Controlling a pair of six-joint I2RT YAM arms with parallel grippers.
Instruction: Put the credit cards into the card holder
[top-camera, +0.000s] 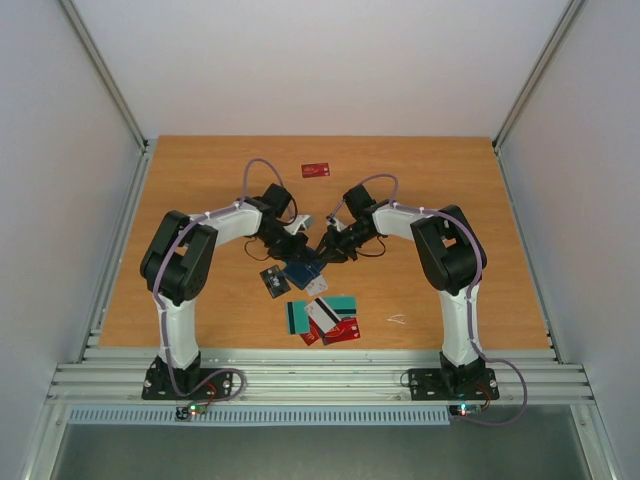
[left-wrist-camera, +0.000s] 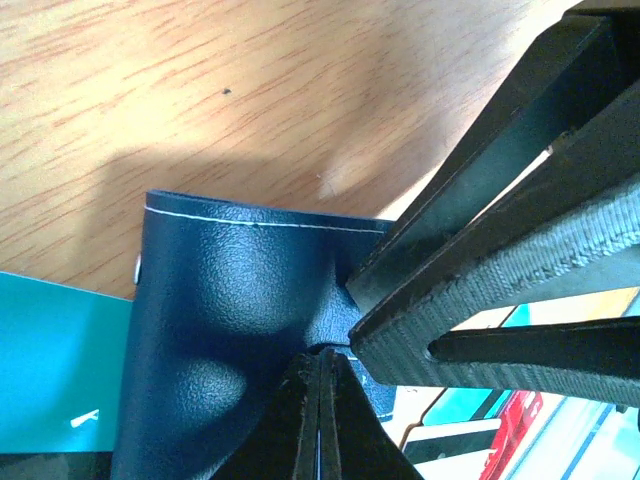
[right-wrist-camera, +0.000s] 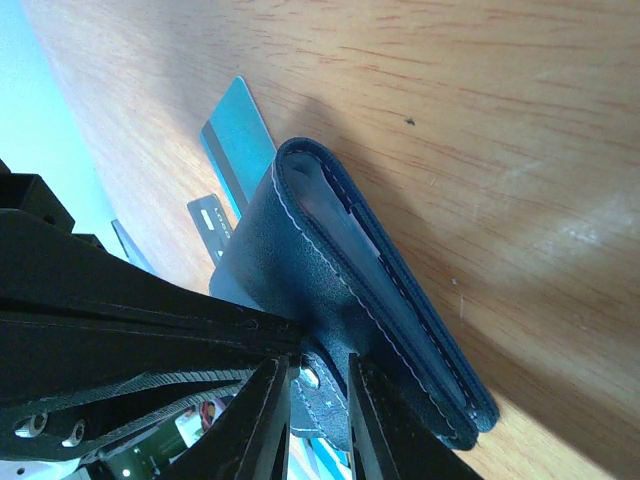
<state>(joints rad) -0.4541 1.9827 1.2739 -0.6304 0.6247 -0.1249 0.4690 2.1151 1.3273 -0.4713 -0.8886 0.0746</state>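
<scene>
Two hands (left-wrist-camera: 320, 365) (right-wrist-camera: 312, 375), one card holder (right-wrist-camera: 330, 270)

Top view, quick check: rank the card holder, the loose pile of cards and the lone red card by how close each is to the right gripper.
From the right gripper:
1. card holder, just under its fingers, at the centre.
2. pile of cards, on the near side.
3. lone red card, on the far side.
</scene>
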